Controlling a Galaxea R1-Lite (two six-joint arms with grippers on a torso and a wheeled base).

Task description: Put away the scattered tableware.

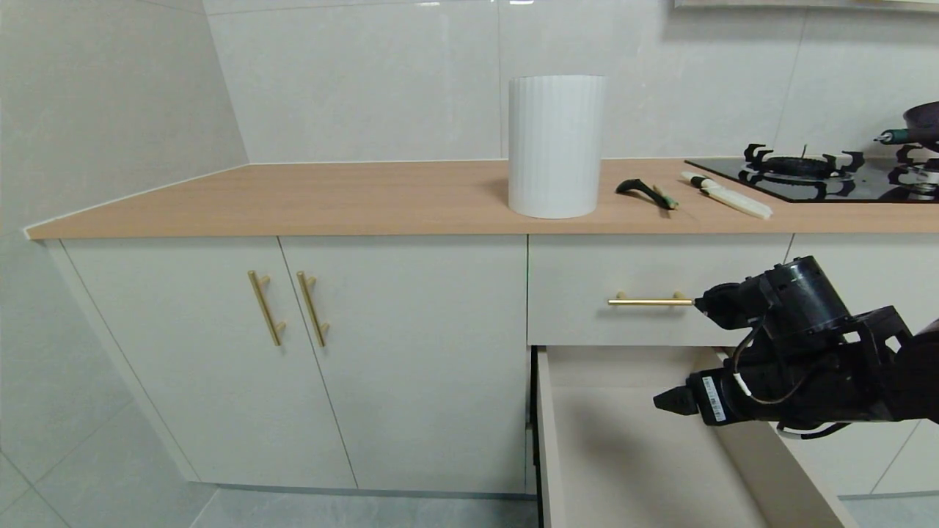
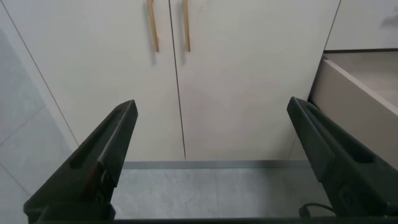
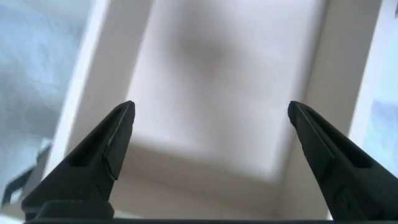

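The head camera looks forward and down from well back of the open drawer (image 1: 623,447), taking in the countertop (image 1: 293,198) above it and the cabinet doors (image 1: 293,352) to its left. The left wrist camera sits low, left of the drawer (image 2: 367,81), facing those doors (image 2: 186,93) from near. The right wrist camera hangs just over the drawer (image 3: 211,93), looking down into it. All three views share the drawer.

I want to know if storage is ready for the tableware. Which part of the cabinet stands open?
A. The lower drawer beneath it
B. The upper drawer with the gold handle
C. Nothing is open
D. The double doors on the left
A: the lower drawer is pulled out with its bare inside showing, below the shut upper drawer, and the open right gripper hangs over it.
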